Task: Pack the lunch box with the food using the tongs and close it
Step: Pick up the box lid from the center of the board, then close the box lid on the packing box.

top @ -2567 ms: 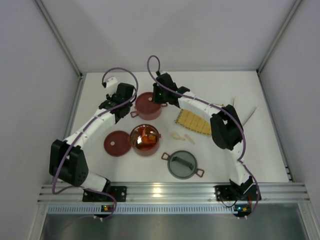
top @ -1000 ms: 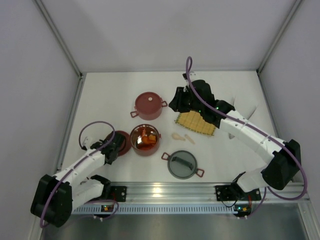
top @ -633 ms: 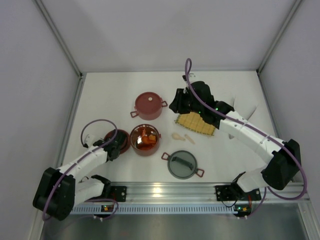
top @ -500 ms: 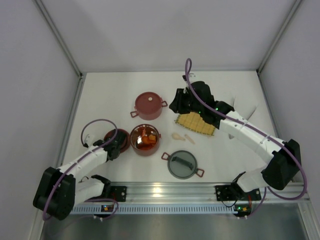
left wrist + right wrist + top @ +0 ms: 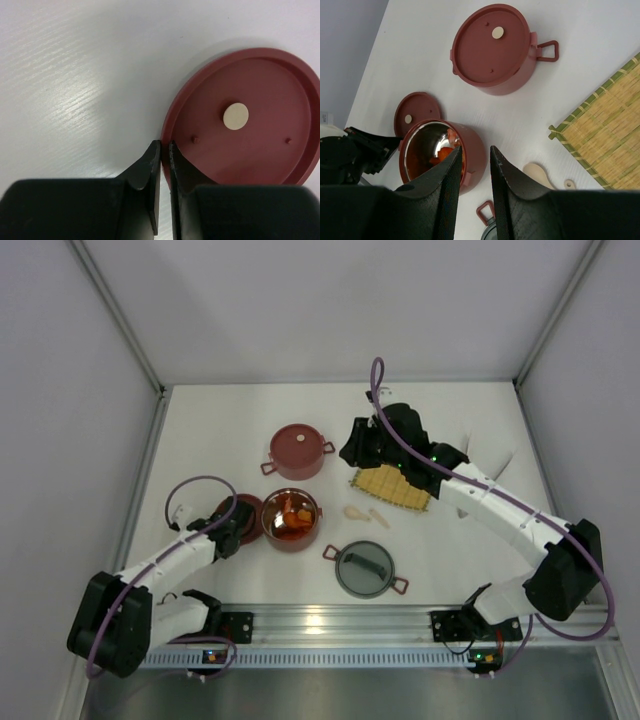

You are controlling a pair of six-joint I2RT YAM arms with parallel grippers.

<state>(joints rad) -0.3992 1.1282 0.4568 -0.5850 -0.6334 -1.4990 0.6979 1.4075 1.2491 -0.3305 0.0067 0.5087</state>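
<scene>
Left jaws pinching red lid rim in wrist view, right jaws ajar, empty

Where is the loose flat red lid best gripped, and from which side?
By its thin raised rim, from the side away from the open bowl: the flat red lid lies flat, offering only that edge, which the left pincer straddles.
</scene>
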